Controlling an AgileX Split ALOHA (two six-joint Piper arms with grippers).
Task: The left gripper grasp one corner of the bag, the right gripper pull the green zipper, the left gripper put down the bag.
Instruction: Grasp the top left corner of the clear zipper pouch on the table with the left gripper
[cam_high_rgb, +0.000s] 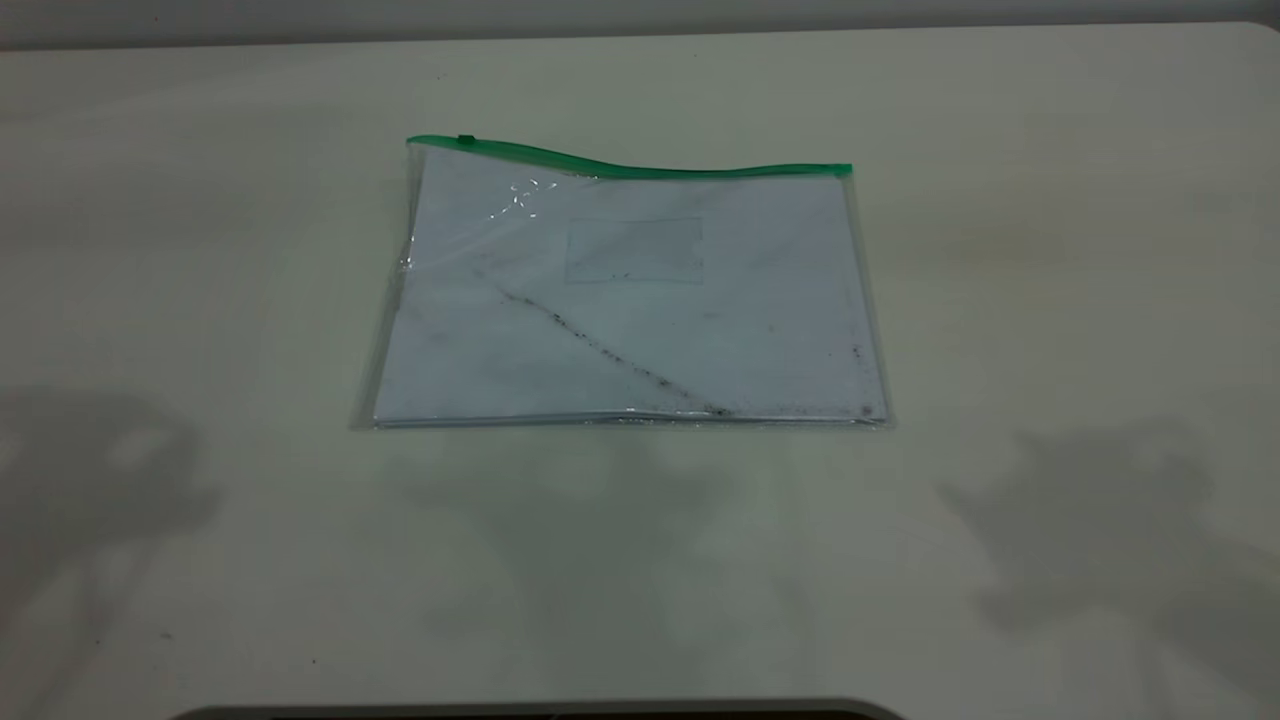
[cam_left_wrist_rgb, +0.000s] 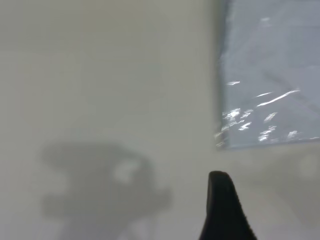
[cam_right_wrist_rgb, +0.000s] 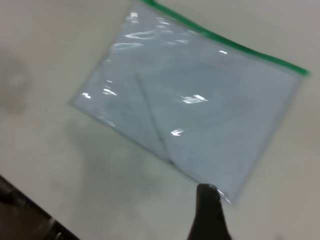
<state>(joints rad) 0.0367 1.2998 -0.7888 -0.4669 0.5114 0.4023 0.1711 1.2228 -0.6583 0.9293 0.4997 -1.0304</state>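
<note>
Clear, flat rectangular plastic bag (cam_high_rgb: 625, 300) holding white paper lay mid-table (cam_high_rgb: 1050, 250), untouched; likely light, limp, slippery; grip a corner beside the narrow green zipper (cam_high_rgb: 640, 166); left gripper (cam_left_wrist_rgb: 223, 210) and right gripper (cam_right_wrist_rgb: 209, 212) hovered nearby, fingers spread wide.

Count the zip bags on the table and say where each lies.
1. The bag lies flat mid-table, its green zipper along the far edge, slider near the exterior view's left end. Nothing suggests another is hidden.
</note>
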